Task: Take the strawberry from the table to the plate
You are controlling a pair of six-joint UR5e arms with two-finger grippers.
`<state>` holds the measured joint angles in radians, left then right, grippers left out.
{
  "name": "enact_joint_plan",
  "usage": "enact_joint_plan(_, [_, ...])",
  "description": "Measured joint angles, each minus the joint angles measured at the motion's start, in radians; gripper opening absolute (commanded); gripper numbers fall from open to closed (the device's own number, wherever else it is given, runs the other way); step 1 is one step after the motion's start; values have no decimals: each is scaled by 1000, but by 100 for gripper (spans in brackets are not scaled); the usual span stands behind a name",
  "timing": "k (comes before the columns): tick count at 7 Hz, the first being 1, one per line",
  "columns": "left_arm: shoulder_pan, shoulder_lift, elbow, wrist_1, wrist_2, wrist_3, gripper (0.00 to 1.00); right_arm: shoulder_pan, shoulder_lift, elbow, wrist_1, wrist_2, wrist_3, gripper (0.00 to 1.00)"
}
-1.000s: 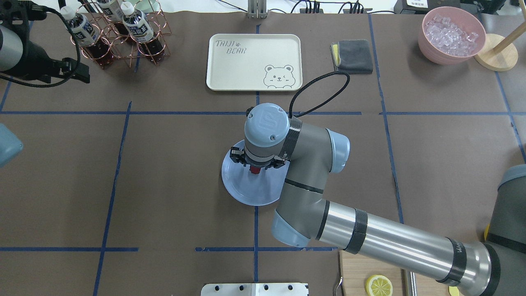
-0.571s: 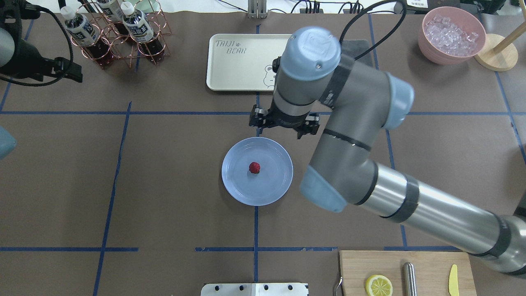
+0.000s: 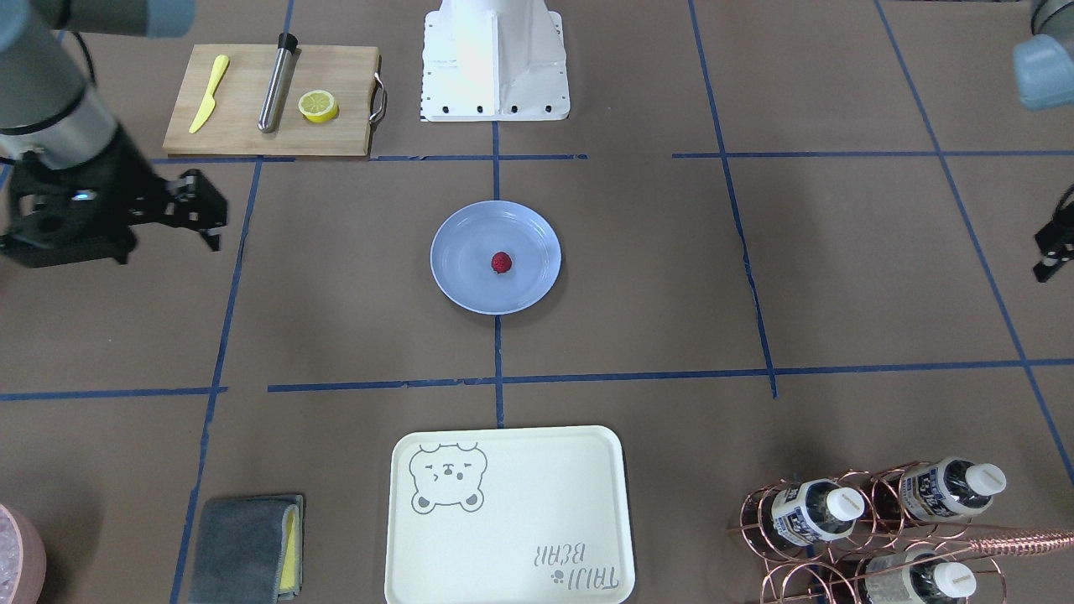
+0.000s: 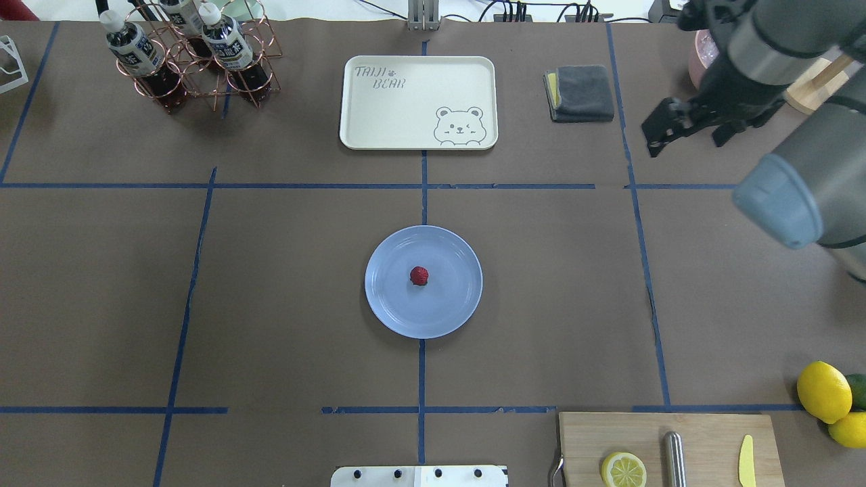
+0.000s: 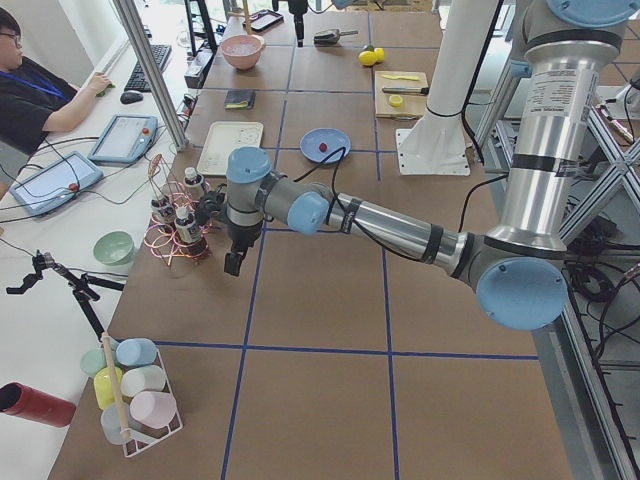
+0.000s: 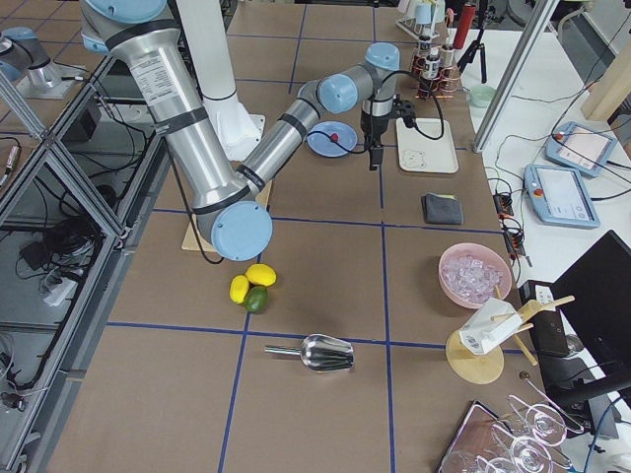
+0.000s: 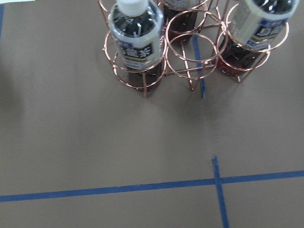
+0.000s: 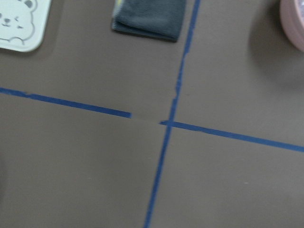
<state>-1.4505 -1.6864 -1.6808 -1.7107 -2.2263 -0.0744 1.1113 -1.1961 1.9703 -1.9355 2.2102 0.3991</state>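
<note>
The right gripper (image 3: 205,213), jaws apart and empty, hangs at the front view's left edge. The strawberry (image 3: 501,262) lies in the middle of the plate (image 3: 457,285), frame centre. The left gripper is open and empty.

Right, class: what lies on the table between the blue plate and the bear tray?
Nothing stands there. Between the plate and the bear tray the overhead view shows only bare table crossed by blue tape lines.
</note>
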Motion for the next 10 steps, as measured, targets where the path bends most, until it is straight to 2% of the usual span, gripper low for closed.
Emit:
enact_joint_plan(1, [-81, 4, 82, 31, -8, 157, 100, 129, -87, -38, 0, 59, -223, 100])
enact_joint_plan(2, [-126, 12, 131, 75, -11, 245, 100, 247, -161, -102, 1, 106, -418, 100])
enact_joint_plan(3, [-142, 25, 149, 122, -22, 275, 100, 331, -209, -163, 1, 124, -535, 100])
enact_joint_plan(5, [-147, 59, 143, 162, -66, 253, 100, 410, -247, -227, 25, 129, -591, 100])
enact_joint_plan(10, [-148, 74, 114, 158, -78, 195, 100, 501, -353, -371, 263, 145, -596, 100])
